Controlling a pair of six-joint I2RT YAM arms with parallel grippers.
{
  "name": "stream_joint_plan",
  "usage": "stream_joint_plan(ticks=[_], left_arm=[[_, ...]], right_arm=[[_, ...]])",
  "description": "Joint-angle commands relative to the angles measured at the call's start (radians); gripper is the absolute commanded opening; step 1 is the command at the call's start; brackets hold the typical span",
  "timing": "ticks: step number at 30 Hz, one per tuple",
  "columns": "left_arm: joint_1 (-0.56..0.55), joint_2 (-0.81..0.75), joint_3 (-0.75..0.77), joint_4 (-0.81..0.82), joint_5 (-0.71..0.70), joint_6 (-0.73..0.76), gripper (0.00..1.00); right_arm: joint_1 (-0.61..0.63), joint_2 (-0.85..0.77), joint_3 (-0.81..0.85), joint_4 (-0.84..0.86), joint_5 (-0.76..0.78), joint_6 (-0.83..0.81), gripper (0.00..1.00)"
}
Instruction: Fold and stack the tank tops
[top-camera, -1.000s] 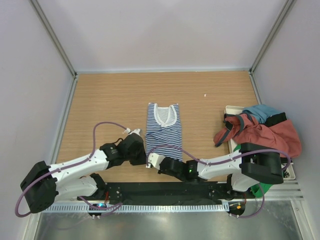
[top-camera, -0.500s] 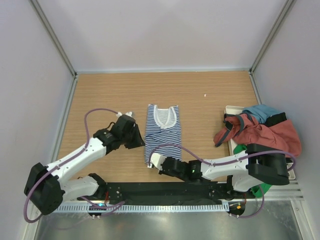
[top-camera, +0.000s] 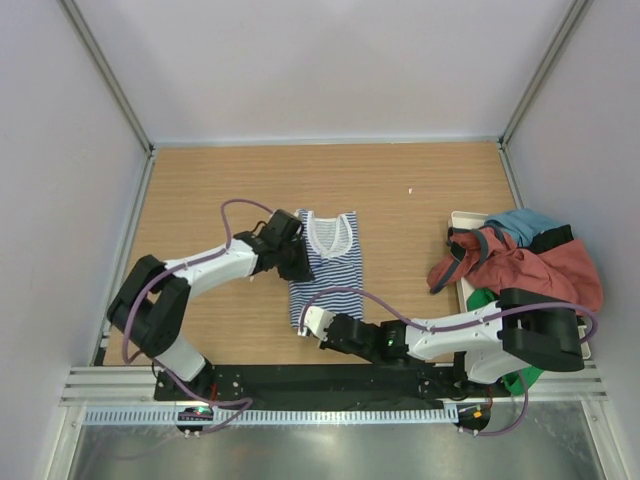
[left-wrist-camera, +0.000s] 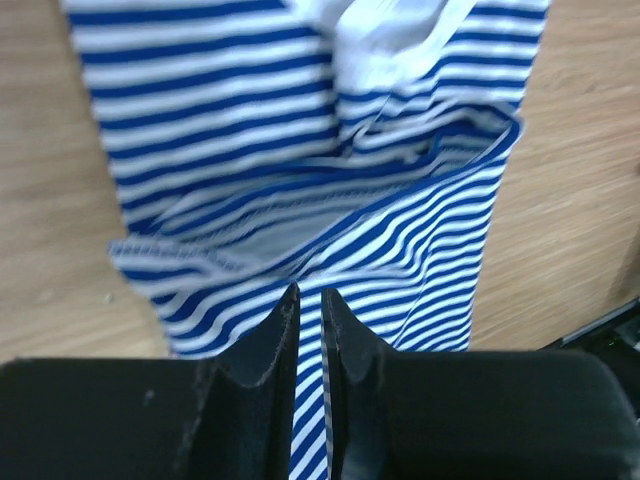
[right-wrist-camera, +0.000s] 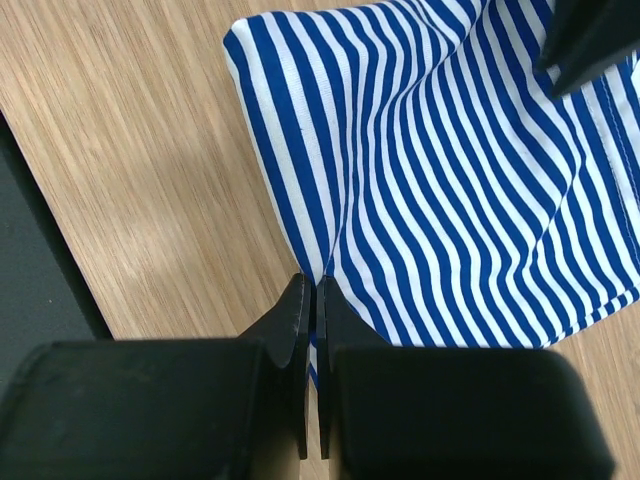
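Top external view: the striped tank top (top-camera: 330, 270) lies flat at the middle of the desk (top-camera: 200, 200). Its long axis runs near to far, with the white neckline at the far end and the hem at the near end.

Right hand (right-wrist-camera: 312, 285): it sits at the near left corner of the hem. The jaws are clenched, with the striped edge running up between the tips, so read it as grasping the cloth.

Left hand (left-wrist-camera: 310, 296): it sits over the cloth, in from the left edge, farther along the long axis toward the neckline. The jaws stand almost together, with stripes showing in the narrow gap. You cannot tell whether cloth is pinched.

Judgement: the coming fold runs along the long axis, hem toward neckline. The right hand is the nearer one to the hem. Confirm the left hand's hold before you lift.

The rust-red tank top (top-camera: 540, 275) lies in a heap at the right edge, well apart.
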Motion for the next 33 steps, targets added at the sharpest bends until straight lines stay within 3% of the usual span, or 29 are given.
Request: stream_joint_plan(ticks=[1,12,23,33], left_arm=[[0.012,0.085,0.093,0.107,0.050,0.031,0.14],[0.009,0.302,0.164,0.185,0.067,0.025,0.09],[-0.045,0.316,0.147,0.200,0.021,0.039,0.08],[-0.049,0.238,0.066,0.193,0.000,0.048,0.09]], right_arm=[[0.008,-0.033,0.001,0.052,-0.007,0.017,0.01],[0.008,-0.097,0.013,0.025,0.011,0.031,0.01],[-0.043,-0.157,0.255,-0.255,0.054,0.005,0.01],[-0.212,-0.180,0.386,-0.400,-0.162,0.010,0.01]])
